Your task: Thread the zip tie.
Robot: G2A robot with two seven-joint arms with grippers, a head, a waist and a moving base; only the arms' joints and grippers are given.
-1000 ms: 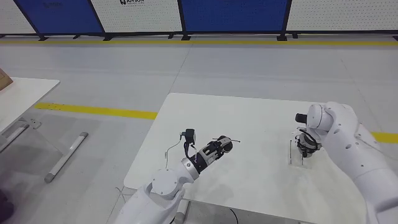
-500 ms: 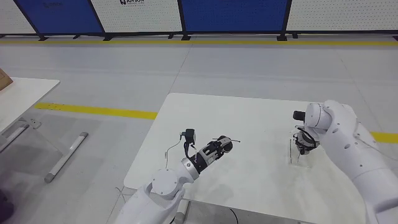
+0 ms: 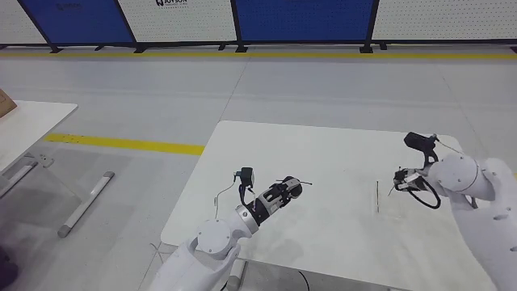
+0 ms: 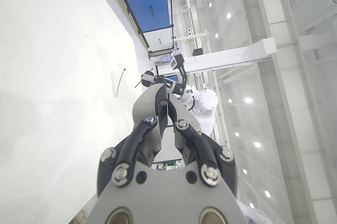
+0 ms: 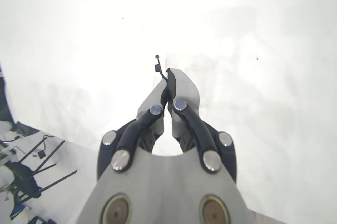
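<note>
White tabletop [image 3: 323, 153] makes up the work area, with a pale floor [image 3: 161, 89] and blue and white panels [image 3: 305, 4] behind it. Toward the robot's right side, the right gripper [image 5: 168, 79] hangs above the tabletop with its fingers pressed together on a thin black zip tie [image 5: 158, 66]. A short end with what looks like the small square head sticks out past the fingertips (the rest of the strap is hidden by the fingers in the wrist view). A second zip tie [image 3: 377, 196] lies straight and flat on the tabletop near that gripper, touching nothing. Well apart, near the front-left edge, the left gripper [image 4: 165, 93] is held off the surface with its fingers closed together. Thin dark lines show beside it from above, but I cannot tell whether it pinches anything. By my reading the task is at an early stage: one tie is in hand and no loop is formed, so the threading itself is not yet done. The next move probably calls for bringing the strap's pointed tail to the slot in the head. That needs a second grip from the other arm and very fine alignment, since the strap is slim and springy and the slot tiny.
</note>
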